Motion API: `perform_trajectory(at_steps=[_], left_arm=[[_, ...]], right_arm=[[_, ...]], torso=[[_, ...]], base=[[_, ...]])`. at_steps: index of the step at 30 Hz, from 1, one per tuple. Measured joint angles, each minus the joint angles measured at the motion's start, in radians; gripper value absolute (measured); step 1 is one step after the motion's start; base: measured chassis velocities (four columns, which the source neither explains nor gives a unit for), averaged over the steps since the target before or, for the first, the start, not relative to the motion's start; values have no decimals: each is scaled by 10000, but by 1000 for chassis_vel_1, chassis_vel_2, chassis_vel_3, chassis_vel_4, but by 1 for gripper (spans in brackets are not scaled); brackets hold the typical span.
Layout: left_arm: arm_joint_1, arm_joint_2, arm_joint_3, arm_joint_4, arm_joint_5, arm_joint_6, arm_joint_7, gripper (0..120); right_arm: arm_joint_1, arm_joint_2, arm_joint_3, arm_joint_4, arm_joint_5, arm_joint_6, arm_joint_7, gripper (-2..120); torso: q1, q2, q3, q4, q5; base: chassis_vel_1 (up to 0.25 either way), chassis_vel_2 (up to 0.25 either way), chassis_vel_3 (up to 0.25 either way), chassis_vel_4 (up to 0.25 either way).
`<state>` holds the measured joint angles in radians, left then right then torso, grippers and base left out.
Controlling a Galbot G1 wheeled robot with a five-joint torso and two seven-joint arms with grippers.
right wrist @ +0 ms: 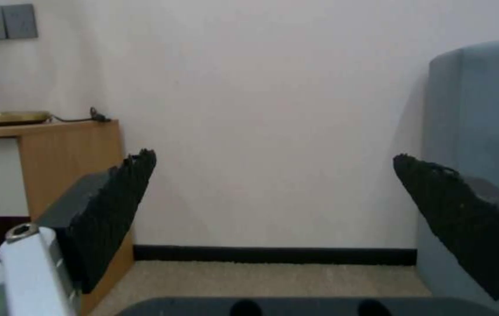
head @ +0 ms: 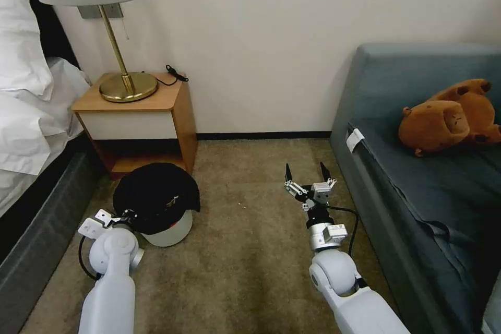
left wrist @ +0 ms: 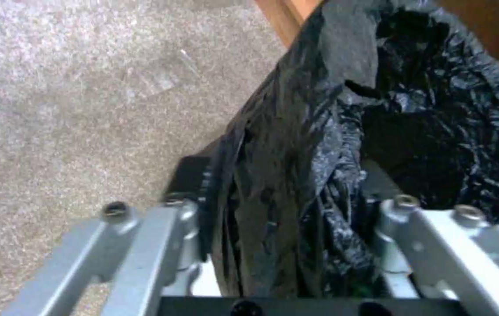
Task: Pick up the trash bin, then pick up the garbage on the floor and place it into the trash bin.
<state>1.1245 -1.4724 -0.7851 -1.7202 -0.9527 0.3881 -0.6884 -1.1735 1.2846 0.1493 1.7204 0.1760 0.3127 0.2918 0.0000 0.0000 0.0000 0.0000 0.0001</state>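
Observation:
The trash bin [head: 169, 229], white with a black bag draped over its rim, stands on the carpet in front of the nightstand. My left gripper [head: 127, 215] is at the bin's near-left rim. In the left wrist view its fingers [left wrist: 194, 184] straddle the bag-covered rim of the trash bin [left wrist: 436, 109], one outside and one inside, and they are half open and opening. My right gripper [head: 309, 171] hovers open over the carpet beside the sofa, its black pads [right wrist: 115, 206] spread wide with nothing between them. The garbage is out of view.
A wooden nightstand [head: 180, 115] with a brass lamp [head: 127, 86] stands behind the bin, with a bed [head: 31, 130] at the left. A blue sofa [head: 417, 182] with a brown plush toy [head: 449, 115] lines the right side. Carpet [head: 250, 250] lies open between them.

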Motion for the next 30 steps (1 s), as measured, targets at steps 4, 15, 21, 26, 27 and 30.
perform_trajectory(at_steps=[4,15,21,26,27,30], left_arm=[[163,56,-49,-325,2,4,85,68],[659,224,-124,-1449,1281,-397,2010,100],[1152,459,-89,-1765,3780,-1491,6051,100],[1157,423,155,-1887,6161,-2820,8237,98],[1157,423,155,-1887,6161,-2820,8237,98],[1284,340,517,-1863,6749,-3430,8737,98]], right_arm=[[-33,30,-50,0,-54,0,-5,100],[-42,169,39,-108,-240,5,-94,100],[-49,326,87,-197,-313,51,-147,100],[33,424,328,-287,-300,64,-158,100],[33,424,328,-287,-300,64,-158,100],[15,477,476,-352,-292,81,-170,100]], torso=[[0,0,0,1,0],[0,0,0,0,-1],[0,0,0,2,0],[0,0,0,0,0],[0,0,0,0,0],[0,0,0,0,0]], base=[[0,0,0,0],[0,0,0,0],[0,0,0,0],[0,0,0,0],[0,0,0,0],[0,0,0,0]])
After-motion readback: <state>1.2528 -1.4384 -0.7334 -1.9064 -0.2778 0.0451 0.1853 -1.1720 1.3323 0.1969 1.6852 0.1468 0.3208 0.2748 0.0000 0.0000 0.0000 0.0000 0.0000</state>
